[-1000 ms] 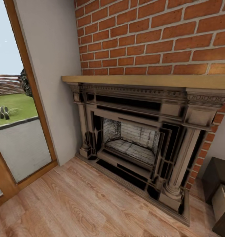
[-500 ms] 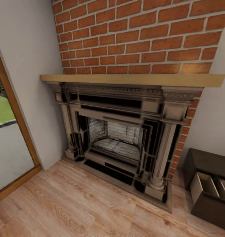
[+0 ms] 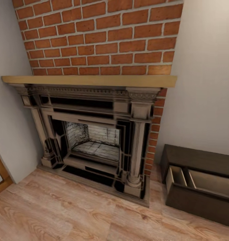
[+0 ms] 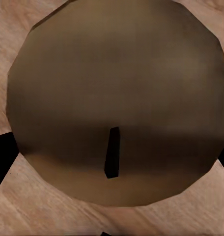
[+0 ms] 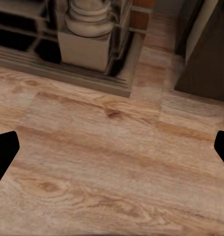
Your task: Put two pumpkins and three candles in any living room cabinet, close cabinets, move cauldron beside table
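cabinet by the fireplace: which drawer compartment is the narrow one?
In the open cabinet, the narrow compartment is the one nearest the fireplace; the compartment beyond the divider is much wider.

Left gripper (image 4: 112, 147) closed around a candle (image 4: 117, 98), dark fingertips (image 4: 3, 152) flanking it though contact is hard to confirm, right gripper (image 5: 112, 147) spread wide, holding nothing, pointing down at the floor (image 5: 112, 162)

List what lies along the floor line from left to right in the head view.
Wooden door frame corner → grey wall → fireplace → brick edge → dark brown cabinet with its pale-lined drawer pulled open.
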### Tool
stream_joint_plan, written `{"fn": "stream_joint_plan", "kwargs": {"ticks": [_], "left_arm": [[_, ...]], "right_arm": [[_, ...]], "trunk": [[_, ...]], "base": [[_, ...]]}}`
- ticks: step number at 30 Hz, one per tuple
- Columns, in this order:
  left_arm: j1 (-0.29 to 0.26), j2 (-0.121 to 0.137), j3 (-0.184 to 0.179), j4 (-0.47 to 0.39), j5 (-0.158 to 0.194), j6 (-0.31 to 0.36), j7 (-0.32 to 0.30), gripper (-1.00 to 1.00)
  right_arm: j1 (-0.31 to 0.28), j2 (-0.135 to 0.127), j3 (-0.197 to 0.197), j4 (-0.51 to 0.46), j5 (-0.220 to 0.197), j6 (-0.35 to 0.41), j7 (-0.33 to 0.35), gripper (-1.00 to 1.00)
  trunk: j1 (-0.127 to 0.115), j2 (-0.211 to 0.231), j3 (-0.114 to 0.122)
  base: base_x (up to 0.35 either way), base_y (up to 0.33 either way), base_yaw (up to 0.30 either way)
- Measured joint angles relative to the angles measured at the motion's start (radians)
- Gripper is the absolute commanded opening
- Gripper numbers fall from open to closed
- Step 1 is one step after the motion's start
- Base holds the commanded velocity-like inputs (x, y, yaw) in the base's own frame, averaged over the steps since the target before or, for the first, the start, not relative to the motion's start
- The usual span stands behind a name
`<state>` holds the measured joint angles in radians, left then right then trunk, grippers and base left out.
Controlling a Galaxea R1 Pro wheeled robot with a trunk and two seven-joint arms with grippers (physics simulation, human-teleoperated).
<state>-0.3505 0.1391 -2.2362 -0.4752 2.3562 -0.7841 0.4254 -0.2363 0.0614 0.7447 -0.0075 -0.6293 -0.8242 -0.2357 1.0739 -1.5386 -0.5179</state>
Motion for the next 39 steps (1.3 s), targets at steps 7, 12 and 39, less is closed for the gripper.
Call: {"fn": "stream_joint_plan", "kwargs": {"ticks": [7,12,39], "left_arm": [[0.000,-0.002,0.000,0.000,0.000,0.004,0.000,-1.00],[0.000,-0.003,0.000,0.001,0.000,0.005,0.000,-1.00],[0.135,-0.006,-0.002,0.123,0.000,0.036,-0.088,-1.00]], "right_arm": [[0.000,0.000,0.000,0.000,0.000,0.001,0.000,1.00],[0.000,0.000,0.000,0.000,0.000,0.001,0.000,1.00],[0.072,-0.005,0.001,0.017,0.004,-0.166,-0.002,1.00]], "trunk": [[0.000,0.000,0.000],[0.000,0.000,0.000],[0.000,0.000,0.006]], "base": [[0.000,-0.336,-0.283],[0.000,-0.159,-0.280],[0.000,-0.005,-0.277]]}}
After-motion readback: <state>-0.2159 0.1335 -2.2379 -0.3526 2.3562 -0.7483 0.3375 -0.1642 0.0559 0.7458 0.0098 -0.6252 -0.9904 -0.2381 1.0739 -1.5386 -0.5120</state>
